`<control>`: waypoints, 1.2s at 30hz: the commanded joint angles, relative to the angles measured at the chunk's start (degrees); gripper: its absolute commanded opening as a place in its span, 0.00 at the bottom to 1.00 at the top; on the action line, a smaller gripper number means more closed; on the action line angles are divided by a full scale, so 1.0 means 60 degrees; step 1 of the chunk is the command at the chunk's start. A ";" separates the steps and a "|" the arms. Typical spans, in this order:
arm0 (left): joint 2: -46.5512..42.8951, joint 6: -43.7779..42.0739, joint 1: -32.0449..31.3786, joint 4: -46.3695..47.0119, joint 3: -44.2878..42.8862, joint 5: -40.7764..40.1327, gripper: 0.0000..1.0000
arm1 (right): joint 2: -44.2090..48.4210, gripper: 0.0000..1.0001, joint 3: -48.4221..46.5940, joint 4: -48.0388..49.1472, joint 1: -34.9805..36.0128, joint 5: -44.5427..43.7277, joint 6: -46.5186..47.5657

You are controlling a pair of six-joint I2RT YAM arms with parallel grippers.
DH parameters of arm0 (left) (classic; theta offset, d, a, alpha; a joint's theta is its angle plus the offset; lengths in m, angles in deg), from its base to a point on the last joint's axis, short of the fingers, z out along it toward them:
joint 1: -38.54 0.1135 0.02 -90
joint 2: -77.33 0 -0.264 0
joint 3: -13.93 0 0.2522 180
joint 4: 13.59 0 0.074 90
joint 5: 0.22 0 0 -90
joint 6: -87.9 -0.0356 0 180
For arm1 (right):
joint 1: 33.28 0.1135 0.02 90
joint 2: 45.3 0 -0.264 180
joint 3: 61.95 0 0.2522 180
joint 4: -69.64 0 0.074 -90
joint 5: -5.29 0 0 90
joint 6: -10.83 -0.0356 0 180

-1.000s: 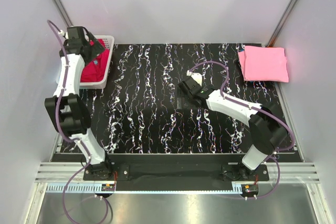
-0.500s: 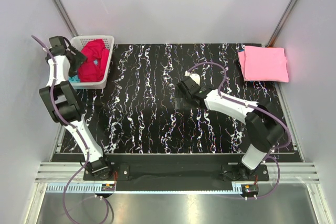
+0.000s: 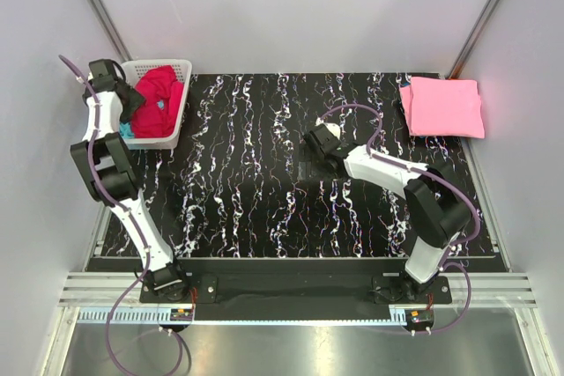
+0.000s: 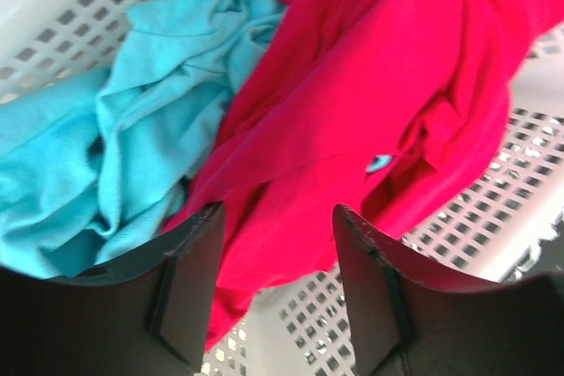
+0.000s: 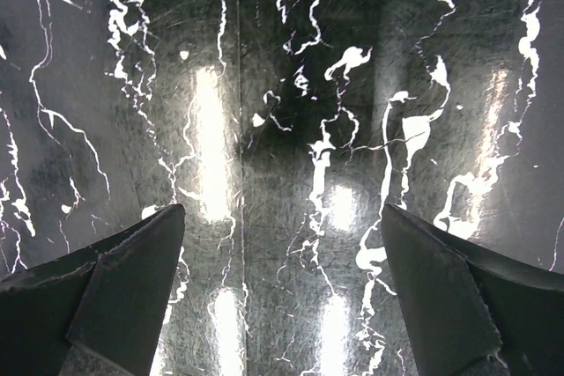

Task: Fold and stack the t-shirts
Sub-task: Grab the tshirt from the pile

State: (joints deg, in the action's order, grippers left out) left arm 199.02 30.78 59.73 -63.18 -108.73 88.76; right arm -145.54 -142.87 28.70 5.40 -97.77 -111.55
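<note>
Pink t-shirt [image 3: 442, 107] is folded at 2 o'clock. Red t-shirt [image 4: 352, 85] and turquoise t-shirt [image 4: 132, 129] lie unfolded in basket [image 3: 181, 66] at 10 o'clock. Left gripper [image 4: 278, 217] is half-spread astride the red one; right gripper [image 5: 282, 213] is spread wide, empty.

Left arm [image 3: 100, 119] reaching far back, left fingers [image 4: 189, 283] partly apart, right arm [image 3: 388, 170] stretched forward, right fingers [image 5: 132, 283] spread wide

The table [image 3: 256, 182] is glossy black with irregular white marble veining, the basket [image 4: 522, 158] is white with a square-hole lattice pattern, the red t-shirt [image 4: 370, 85] is plain crimson, the turquoise t-shirt [image 4: 132, 121] is plain, the pink t-shirt [image 3: 441, 107] is plain light pink, and the arms [image 3: 383, 169] are white and black with purple cables [image 3: 352, 108].
</note>
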 commanded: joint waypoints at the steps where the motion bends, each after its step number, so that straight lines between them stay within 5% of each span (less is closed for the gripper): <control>1: -0.0111 -0.0148 -0.0177 0.0465 0.0147 -0.0884 0.56 | 0.0390 1.00 -0.0277 0.0238 -0.0118 0.0184 0.0094; 4: -0.0008 -0.0280 -0.0250 0.0494 0.0162 -0.1032 0.49 | 0.0419 1.00 -0.0204 0.0267 -0.0162 0.0214 0.0079; 9: 0.0182 -0.0135 -0.0280 0.0494 0.0264 -0.0944 0.19 | 0.0506 1.00 -0.0131 0.0253 -0.0264 0.0301 0.0094; 15: 0.0183 -0.0061 -0.0353 0.0494 0.0308 -0.0812 0.00 | 0.0711 1.00 -0.0014 0.0253 -0.0308 0.0302 0.0050; 24: -0.1280 -0.0309 -0.1099 0.0494 0.0572 -0.0768 0.00 | 0.1267 1.00 0.0206 0.0136 -0.0396 -0.0078 -0.0300; 36: -0.4489 -0.1423 -0.4452 0.0260 -0.0379 0.0109 0.00 | 0.3684 1.00 0.0411 -0.1561 -0.0835 -0.2011 -0.0681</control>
State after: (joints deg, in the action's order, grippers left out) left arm 177.34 25.01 36.41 -62.49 -106.86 85.22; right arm -127.18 -140.16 23.95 0.98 -103.71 -113.69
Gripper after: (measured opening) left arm 0.020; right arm 0.994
